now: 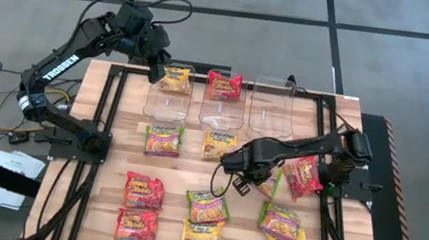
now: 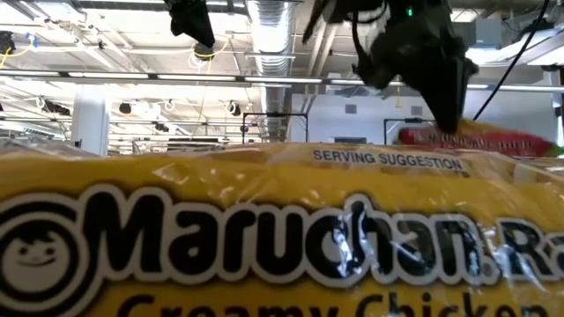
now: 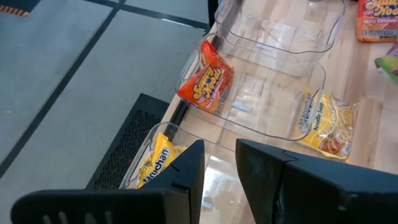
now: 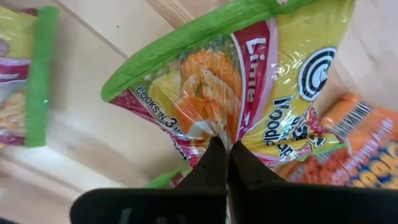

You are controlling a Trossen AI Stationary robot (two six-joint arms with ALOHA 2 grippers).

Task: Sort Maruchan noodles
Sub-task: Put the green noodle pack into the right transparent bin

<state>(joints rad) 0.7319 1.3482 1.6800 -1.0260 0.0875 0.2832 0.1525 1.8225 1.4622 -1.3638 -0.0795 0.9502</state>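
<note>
Pinching a green-edged noodle packet (image 4: 249,81), right gripper (image 4: 227,155) fully closed

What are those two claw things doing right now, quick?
Left end effector: over the bins, slightly open, holding nothing.
Right end effector: shut, pinching a green-edged noodle packet.

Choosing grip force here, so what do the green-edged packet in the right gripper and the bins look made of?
Green-edged packet: thin glossy plastic film, judging by its wrinkles and glare where the right gripper pinches it. Bins: clear, seemingly rigid plastic; the wooden table shows through their walls.
</note>
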